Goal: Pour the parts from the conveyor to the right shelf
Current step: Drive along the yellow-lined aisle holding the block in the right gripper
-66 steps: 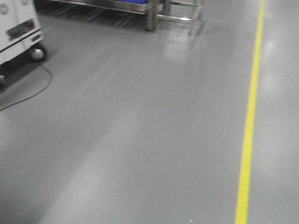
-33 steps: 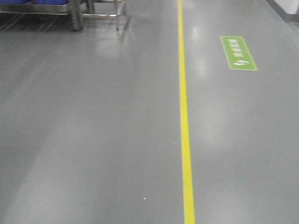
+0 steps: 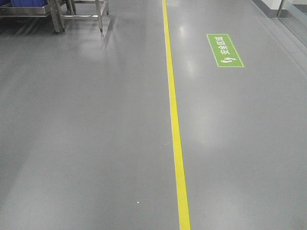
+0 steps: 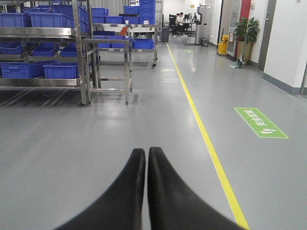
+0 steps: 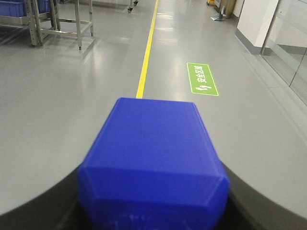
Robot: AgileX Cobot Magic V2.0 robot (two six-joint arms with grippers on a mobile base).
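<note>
The right end effector [image 5: 152, 211] grips a blue part [image 5: 153, 153], dark fingers [image 5: 48, 213] pressed to both sides of it, above the floor [image 5: 72, 96]. The left end effector [image 4: 146, 153] is closed on nothing, its tips touching. A yellow line [image 3: 173, 120] runs straight ahead along the grey floor, and a green sign [image 3: 224, 50] lies flat to the right of it. Left of the line is a wide stretch of floor, bounded far left by a steel rack [image 4: 38, 32] carrying blue bins [image 4: 60, 71], with an open-framed steel stand [image 4: 112, 67] just beside it. Right of the sign the floor ends at a wall [image 4: 288, 43] with dark skirting. Farther down the aisle a cart [image 4: 155, 40] with blue crates stands left of the line
</note>
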